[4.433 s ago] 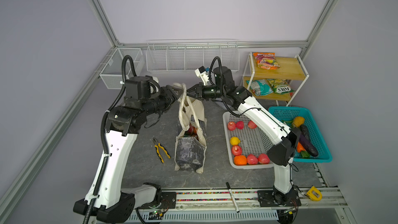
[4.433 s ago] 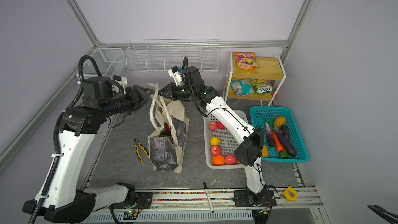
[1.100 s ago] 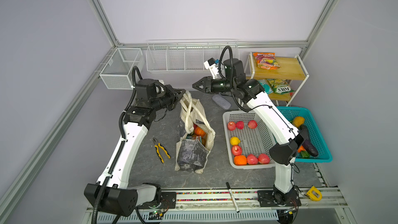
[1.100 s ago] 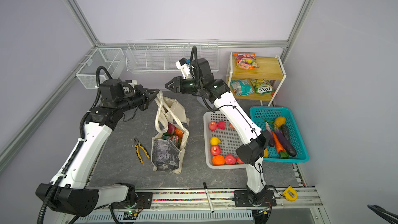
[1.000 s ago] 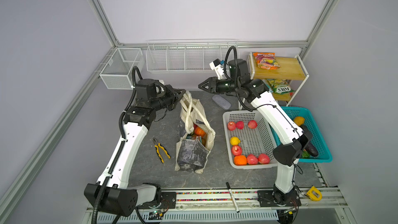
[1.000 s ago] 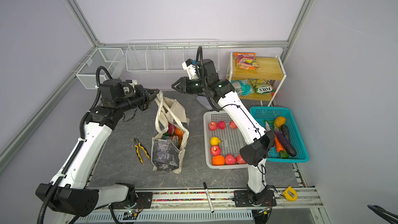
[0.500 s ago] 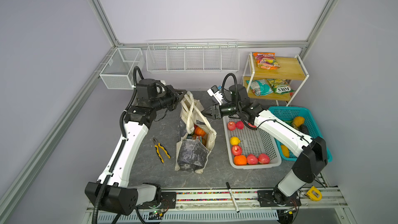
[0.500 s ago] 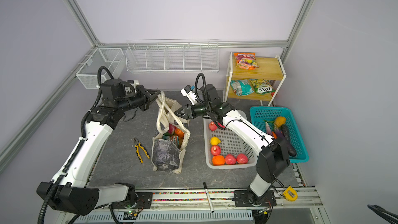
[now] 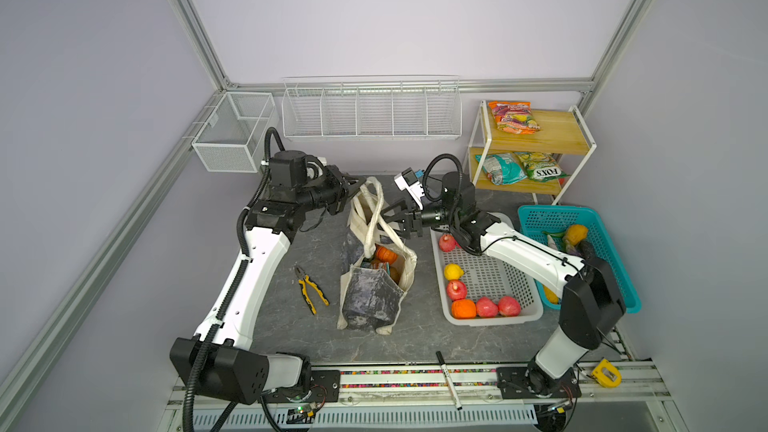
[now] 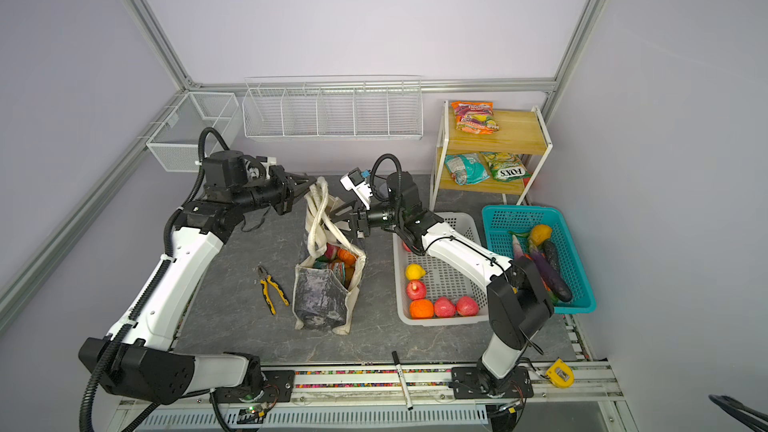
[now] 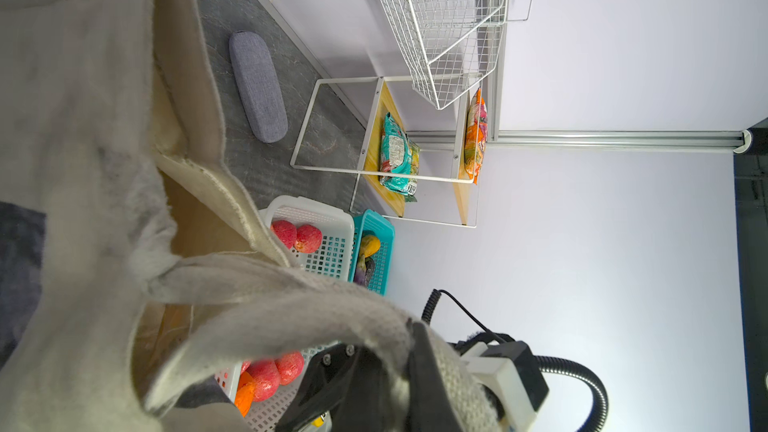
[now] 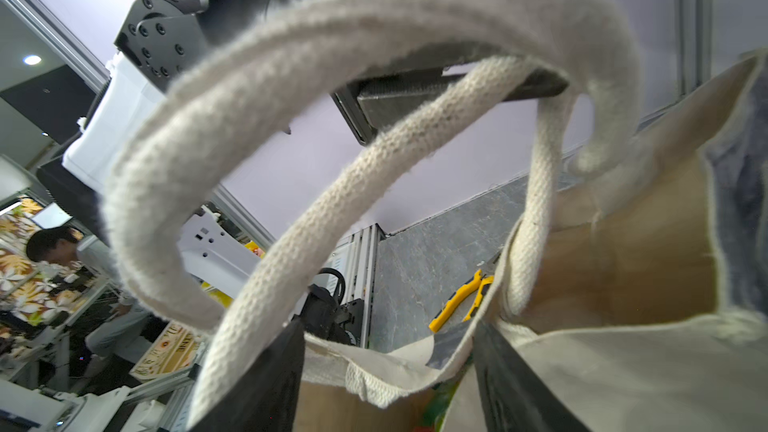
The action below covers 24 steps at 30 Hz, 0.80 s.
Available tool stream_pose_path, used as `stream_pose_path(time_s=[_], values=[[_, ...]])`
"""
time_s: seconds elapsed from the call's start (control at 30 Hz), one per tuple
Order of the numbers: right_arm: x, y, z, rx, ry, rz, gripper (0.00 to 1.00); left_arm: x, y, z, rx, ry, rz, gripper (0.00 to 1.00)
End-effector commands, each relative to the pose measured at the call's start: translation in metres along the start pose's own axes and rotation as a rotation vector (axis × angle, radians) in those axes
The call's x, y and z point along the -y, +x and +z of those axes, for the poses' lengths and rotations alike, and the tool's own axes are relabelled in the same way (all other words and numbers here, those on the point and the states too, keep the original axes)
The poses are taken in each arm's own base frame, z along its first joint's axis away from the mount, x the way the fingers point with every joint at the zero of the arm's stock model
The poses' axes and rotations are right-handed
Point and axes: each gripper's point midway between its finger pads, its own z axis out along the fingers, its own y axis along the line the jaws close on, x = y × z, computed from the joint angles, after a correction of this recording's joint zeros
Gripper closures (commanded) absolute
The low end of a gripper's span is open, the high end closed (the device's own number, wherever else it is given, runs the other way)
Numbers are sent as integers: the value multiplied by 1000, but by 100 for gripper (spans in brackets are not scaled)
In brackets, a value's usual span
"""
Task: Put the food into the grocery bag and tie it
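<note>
Handles (image 12: pixel 291 47) of grocery bag (image 9: pixel 370 301) pinched in closed left gripper (image 9: pixel 356 184)
Right gripper (image 9: pixel 388 222) gapes wide at the bag's rim, holding nothing; orange fruit (image 9: pixel 386 254) lies inside

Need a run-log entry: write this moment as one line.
phase: tie handles | left gripper: shut on handle | right gripper: open near handle | grocery bag: upright, food inside

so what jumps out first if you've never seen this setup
The cream grocery bag stands mid-table with colourful food inside, a loop handle pinched up by the shut left gripper. The right gripper is open, close beside the loops on the opposite side. To the right, a white basket of fruit sits beside a teal basket.
</note>
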Motion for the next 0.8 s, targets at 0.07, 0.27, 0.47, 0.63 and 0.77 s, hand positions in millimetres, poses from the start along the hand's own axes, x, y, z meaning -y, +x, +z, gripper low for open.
stream_pose_path(time_s=[0.07,0.27,0.47,0.63,0.77], values=[[-14,13,19,-4,-106,-13,29,11,6,0,-46,24,20,100],[-14,0,23,59,-128,6,29,6,14,-1,-73,17,10,100],[-21,-15,22,114,-166,22,27,0,25,6,-100,8,9,100],[-20,-32,13,177,-149,35,27,0,28,9,-110,10,13,100],[-16,-47,0,249,-137,52,28,0,31,11,-120,10,14,100]])
